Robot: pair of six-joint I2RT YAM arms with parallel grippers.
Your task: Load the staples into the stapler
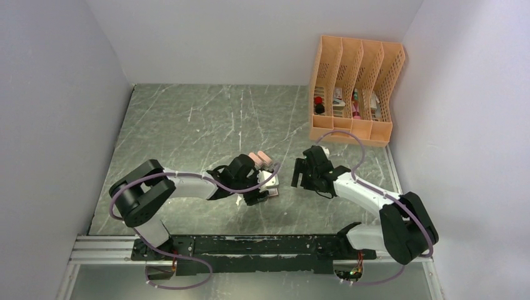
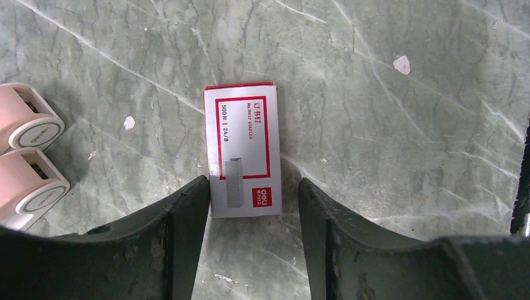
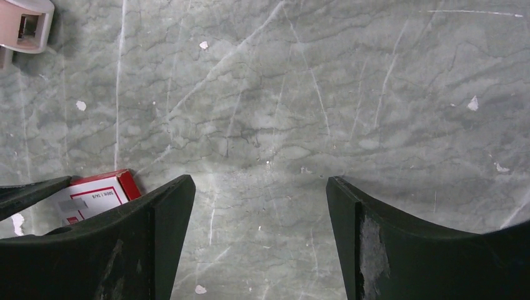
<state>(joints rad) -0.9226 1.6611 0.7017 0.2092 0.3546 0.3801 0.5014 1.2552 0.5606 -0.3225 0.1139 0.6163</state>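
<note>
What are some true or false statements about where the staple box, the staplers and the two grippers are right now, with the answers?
1. The staple box lies flat on the table, its near end between the open fingers of the left gripper. True.
2. The right gripper is shut on the box. False: it is open, with only bare table between its fingers.
3. Two pink staplers lie side by side, off to one side of the box. True.
4. The box is open with staple strips spilled out. False: it is closed and no loose strips show.
5. The orange file rack stands at the near left corner. False: it stands at the far right corner.
</note>
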